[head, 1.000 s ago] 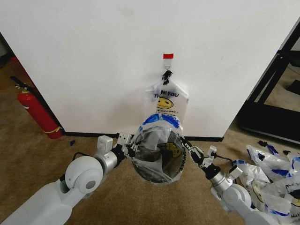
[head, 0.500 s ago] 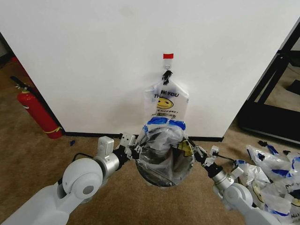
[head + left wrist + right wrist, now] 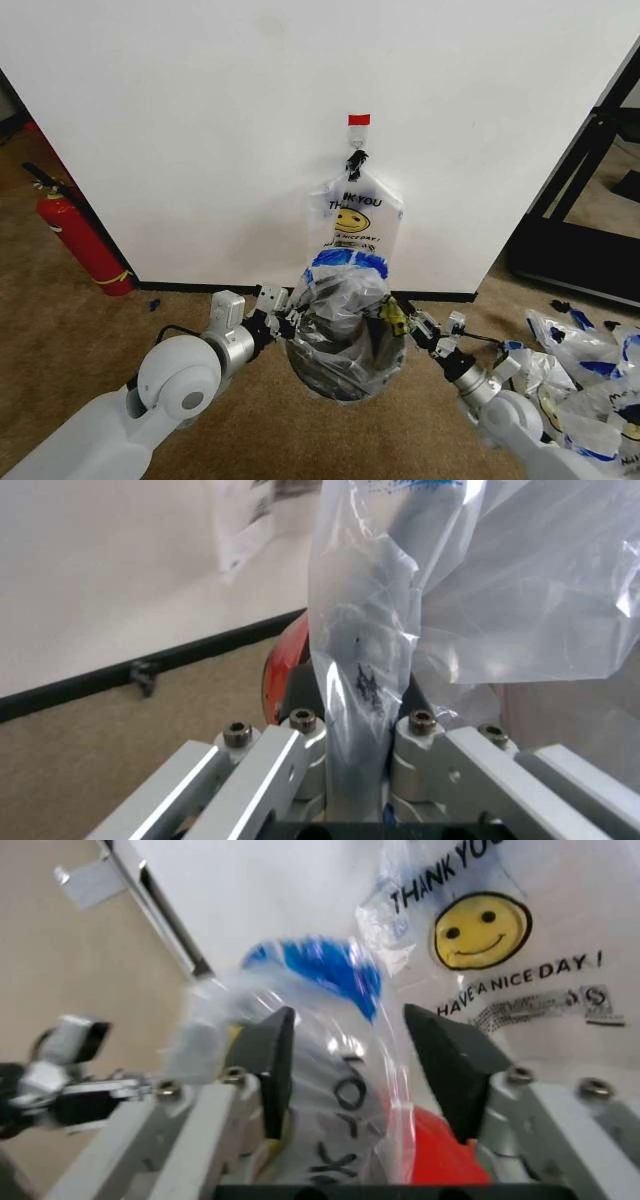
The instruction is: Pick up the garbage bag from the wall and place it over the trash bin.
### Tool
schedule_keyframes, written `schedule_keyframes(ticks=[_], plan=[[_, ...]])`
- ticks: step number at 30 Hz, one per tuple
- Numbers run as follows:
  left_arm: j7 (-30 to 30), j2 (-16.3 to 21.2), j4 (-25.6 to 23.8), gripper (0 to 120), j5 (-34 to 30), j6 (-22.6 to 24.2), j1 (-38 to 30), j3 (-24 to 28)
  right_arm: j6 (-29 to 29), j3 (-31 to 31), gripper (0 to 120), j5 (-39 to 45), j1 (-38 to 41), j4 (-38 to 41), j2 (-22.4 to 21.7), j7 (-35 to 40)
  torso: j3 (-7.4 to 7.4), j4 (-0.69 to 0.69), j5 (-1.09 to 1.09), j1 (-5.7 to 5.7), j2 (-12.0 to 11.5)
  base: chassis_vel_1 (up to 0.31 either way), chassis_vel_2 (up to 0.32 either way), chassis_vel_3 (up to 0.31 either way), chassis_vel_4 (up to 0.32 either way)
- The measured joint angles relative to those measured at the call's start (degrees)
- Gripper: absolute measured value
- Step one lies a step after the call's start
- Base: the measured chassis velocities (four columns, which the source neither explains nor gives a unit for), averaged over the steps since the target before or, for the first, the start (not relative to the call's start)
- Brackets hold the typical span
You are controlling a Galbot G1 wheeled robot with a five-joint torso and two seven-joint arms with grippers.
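Note:
The garbage bag (image 3: 345,300), translucent with blue handle patches, is draped over the trash bin (image 3: 345,350), whose dark walls show through the plastic. My left gripper (image 3: 285,322) is shut on the bag's left edge, and the plastic is pinched between its fingers (image 3: 420,731) in the left wrist view. My right gripper (image 3: 402,320) is opening at the bag's right edge; bunched plastic (image 3: 340,1087) runs between its black pads (image 3: 275,1061). The bin's red base (image 3: 285,660) shows beside the bag, and again (image 3: 440,1155) under it.
A similar smiley "THANK YOU" bag (image 3: 355,215) hangs from a hook (image 3: 357,155) on the white wall just behind the bin. A red fire extinguisher (image 3: 80,240) stands at the left. Several loose bags (image 3: 580,380) lie on the carpet at the right, near a black frame (image 3: 580,240).
Both grippers have kept the bag at about the same height. Its open mouth faced the camera before and still does; the plastic was already around the bin.

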Motion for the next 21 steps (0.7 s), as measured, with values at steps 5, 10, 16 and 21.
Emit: schedule_keyframes(ticks=[5, 10, 16, 21], plan=[[0.68, 0.13, 1.77, 5, 2.39, -0.59, 0.11, 1.13, -1.06, 1.68, 63, 0.05, 0.17, -0.70, -2.89, -4.18, 0.00, -0.03, 0.00, 0.00, 0.00, 0.000, 0.000, 0.000, 0.000], [2.47, 0.92, 1.25, 5, 7.63, -1.74, 1.59, 3.16, -0.64, 1.06, 81, 0.11, 4.03, 1.19, -4.39, 0.88, 0.00, 0.02, -0.01, 0.00, 0.00, 0.000, 0.000, 0.000, 0.000], [6.11, 2.52, -0.74, 5, 16.85, -3.25, 2.70, 7.07, -3.51, -3.63, 100, -4.40, 10.36, 1.31, -7.46, 6.20, 0.00, 0.01, 0.01, 0.00, 0.00, 0.000, 0.000, 0.000, 0.000], [6.29, 2.47, -1.77, 5, 17.52, -3.14, 2.23, 8.44, -8.54, -4.17, 100, -6.79, 12.42, -0.28, -9.00, 2.19, 0.00, -0.01, 0.00, 0.00, 0.00, 0.000, 0.000, 0.000, 0.000]])
